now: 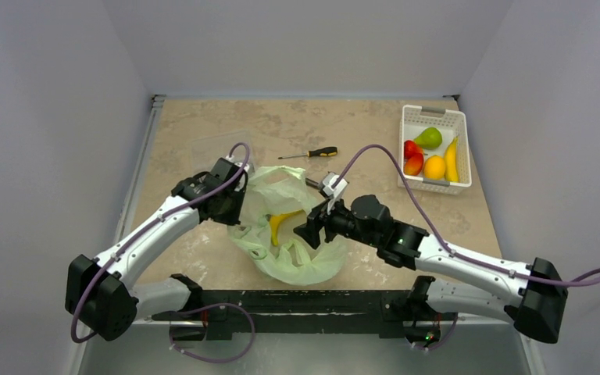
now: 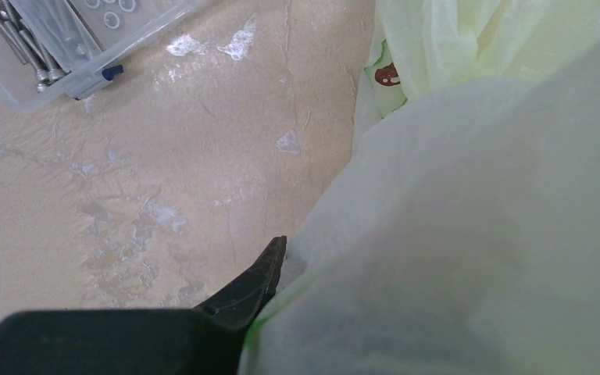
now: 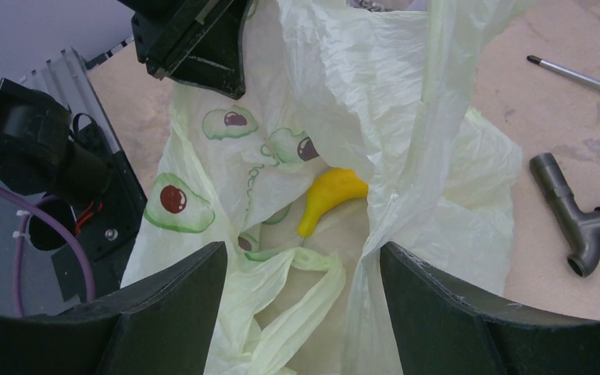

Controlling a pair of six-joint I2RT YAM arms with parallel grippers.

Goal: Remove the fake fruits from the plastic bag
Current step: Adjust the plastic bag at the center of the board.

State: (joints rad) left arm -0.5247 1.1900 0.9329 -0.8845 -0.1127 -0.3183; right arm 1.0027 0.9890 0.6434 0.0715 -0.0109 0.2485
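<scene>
The pale yellow-green plastic bag (image 1: 305,258) lies at the near middle of the table with its mouth held open. One yellow banana (image 1: 280,227) lies inside it, and also shows in the right wrist view (image 3: 332,195). My left gripper (image 1: 237,205) is shut on the bag's left edge and holds it up; in the left wrist view one finger (image 2: 262,273) shows and the bag (image 2: 476,234) hides the other. My right gripper (image 3: 301,251) is open over the bag's mouth (image 3: 344,78), a loop handle between its fingers, the banana just beyond them.
A white slotted basket (image 1: 414,114) at the back right holds a green pear (image 1: 430,137), red fruits (image 1: 412,158), an orange one (image 1: 434,167) and a banana (image 1: 451,160). A screwdriver (image 1: 308,153) and a grey T-shaped tool (image 3: 578,219) lie behind the bag. A clear box of screws (image 2: 70,39) sits left.
</scene>
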